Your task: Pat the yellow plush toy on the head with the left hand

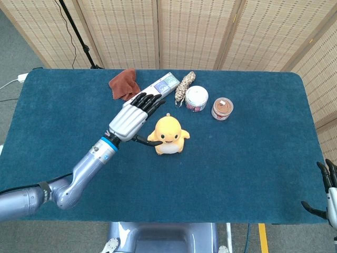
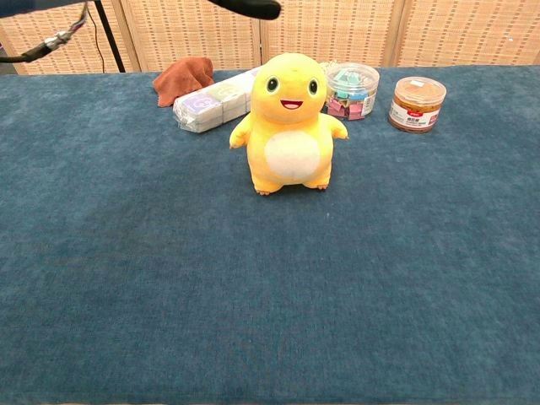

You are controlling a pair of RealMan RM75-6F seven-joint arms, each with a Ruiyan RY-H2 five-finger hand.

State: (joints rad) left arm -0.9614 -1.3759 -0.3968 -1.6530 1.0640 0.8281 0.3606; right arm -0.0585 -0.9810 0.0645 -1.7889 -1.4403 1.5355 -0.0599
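This looks like a staged robot-testing room, not a home. A desk [image 1: 253, 158] under dark blue felt fills the frame, woven folding screens [image 1: 195, 31] line the top, and a black stand [image 1: 79, 34] with cables [image 1: 10, 84] occupies the upper left on grey carpet [image 1: 13, 52].

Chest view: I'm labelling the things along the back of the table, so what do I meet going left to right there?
Rust-brown cloth → wrapped multipack of tissue packets → yellow plush toy, standing in front of the row → clear tub of colourful bits → brown-lidded jar.
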